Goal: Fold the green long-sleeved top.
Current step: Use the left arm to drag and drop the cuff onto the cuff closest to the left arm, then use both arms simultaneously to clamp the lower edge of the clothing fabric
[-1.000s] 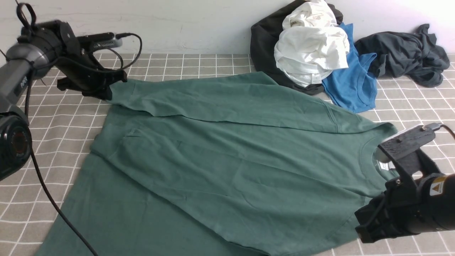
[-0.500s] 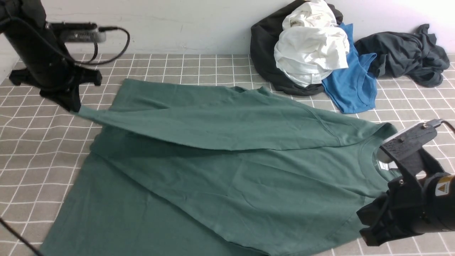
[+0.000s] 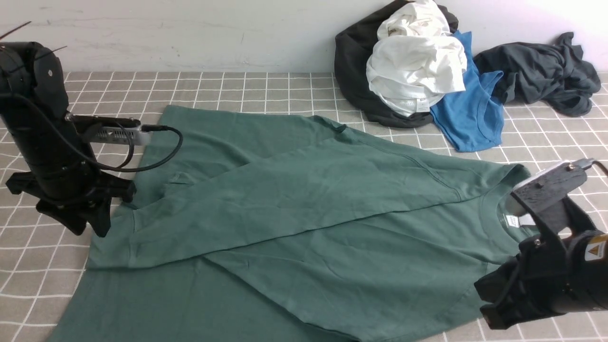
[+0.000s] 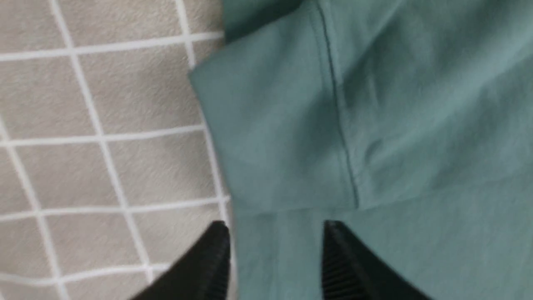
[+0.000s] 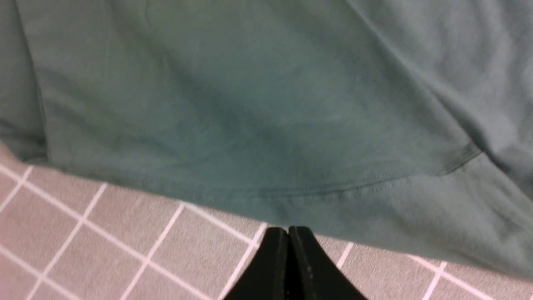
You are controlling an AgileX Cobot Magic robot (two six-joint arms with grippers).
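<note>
the left gripper (image 3: 89, 230) stands released, its jaws apart with nothing between them. it points down just beside the cuff (image 4: 283, 125) of the one sleeve (image 3: 285, 199), which lies flat and diagonal across the body of the green long-sleeved top (image 3: 332, 266). in the left wrist view one fingertip is over the checked cloth and the other over green fabric.

the right gripper (image 5: 288, 233) is clenched, jaws pressed together on nothing. it hangs over bare cloth with the top's stitched edge just ahead of its tips. the collar and its white neck label (image 3: 512, 221) lie close by this arm.

the top is spread flat between the two grippers and fills most of the space between them. nothing lies on it except its own folded-over sleeve, and the left arm's black cable (image 3: 161, 152) loops above its edge.

well beyond the right gripper, against the wall, is a heap of clothes: a black garment (image 3: 351, 61), a white garment (image 3: 413, 61) on top of it, and a blue shirt (image 3: 470, 114) spilling toward the top's shoulder without touching it. a dark grey garment (image 3: 541, 71) is crumpled just beside them. all are far from the left gripper.

the surface is a grey cloth with a white grid (image 3: 237, 88). behind it stands a plain, scuffed white wall (image 3: 190, 33).
</note>
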